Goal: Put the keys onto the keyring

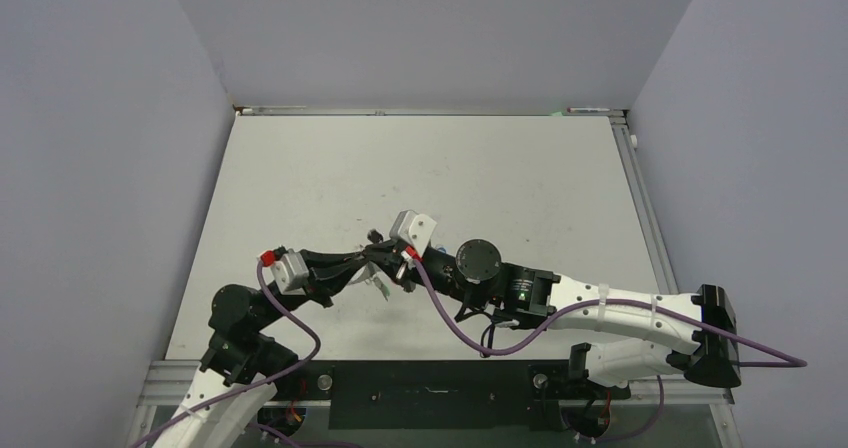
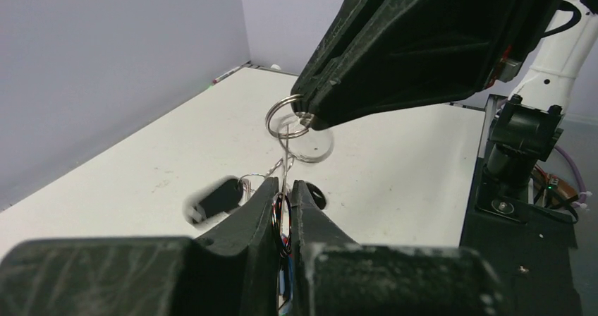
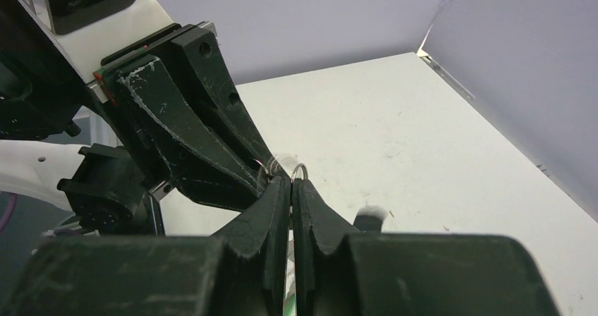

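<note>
My two grippers meet tip to tip above the near middle of the table (image 1: pixel 450 168). My left gripper (image 1: pixel 365 261) (image 2: pixel 283 189) is shut on the thin silvery wire of the keyring (image 2: pixel 285 164), which rises blurred out of its jaws. Small rings and a blue tag (image 2: pixel 282 281) sit between its fingers. My right gripper (image 1: pixel 392 258) (image 3: pixel 291 182) is shut on a key's small split ring (image 3: pixel 299 169) (image 2: pixel 283 115), right at the keyring's top. A green-tagged key (image 1: pixel 382 288) hangs below the grippers. A black-tagged key (image 2: pixel 215 199) (image 3: pixel 370 217) hangs blurred beside the jaws.
The white table has grey walls on the left, back and right. A metal rail (image 1: pixel 640 198) runs along its right edge. Purple cables (image 1: pixel 470 338) loop near the arm bases at the near edge.
</note>
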